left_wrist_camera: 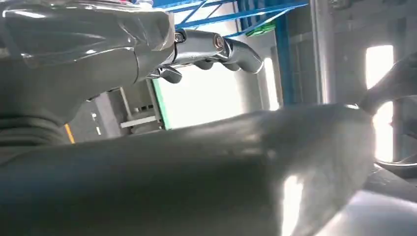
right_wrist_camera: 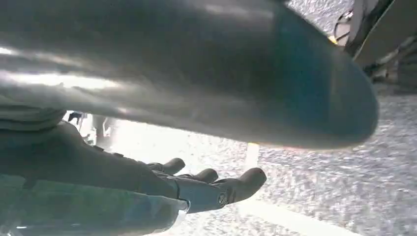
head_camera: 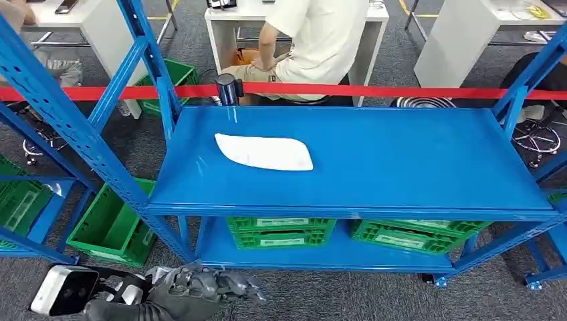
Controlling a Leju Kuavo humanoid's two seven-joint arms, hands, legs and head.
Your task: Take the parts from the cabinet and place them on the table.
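While it hangs low in front of the blue metal rack [head_camera: 348,160], the left hand [head_camera: 200,287] holds nothing, with its fingers spread loosely. The right hand [right_wrist_camera: 206,189] is released too, its fingers out straight over grey floor. One flat white plastic part [head_camera: 264,152] lies on the rack's top shelf. Two green crates [head_camera: 281,232] sit underneath, partly hidden.

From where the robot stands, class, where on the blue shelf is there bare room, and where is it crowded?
The blue metal shelf top is bare everywhere right of the flat white plastic part, out to the right upright, and in a narrower strip left of it. The lower shelf is crowded with green plastic crates.
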